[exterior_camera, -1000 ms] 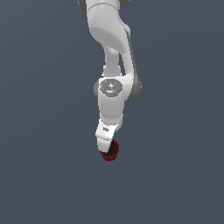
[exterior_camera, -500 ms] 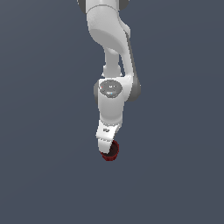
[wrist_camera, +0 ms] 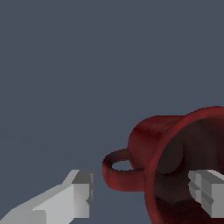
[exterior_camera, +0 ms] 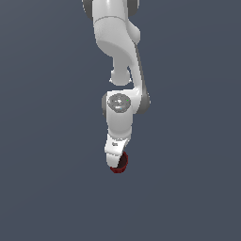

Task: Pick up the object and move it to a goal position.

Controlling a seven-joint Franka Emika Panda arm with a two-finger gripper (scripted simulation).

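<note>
The dark red cup [exterior_camera: 120, 166] shows just under the tip of the white arm in the exterior view, mostly hidden by the hand. In the wrist view the cup [wrist_camera: 153, 133] is close up, with its dark mouth towards the camera and its ring handle [wrist_camera: 120, 173] sticking out sideways. My gripper [wrist_camera: 142, 192] is open and straddles the cup's rim. One fingertip [wrist_camera: 81, 190] is outside next to the handle and the other fingertip [wrist_camera: 208, 192] is in front of the mouth. Neither pad visibly touches the cup. In the exterior view the gripper [exterior_camera: 117, 161] points down.
Plain dark grey surface [exterior_camera: 52, 179] all around. No other objects, edges or goal marker show in either view.
</note>
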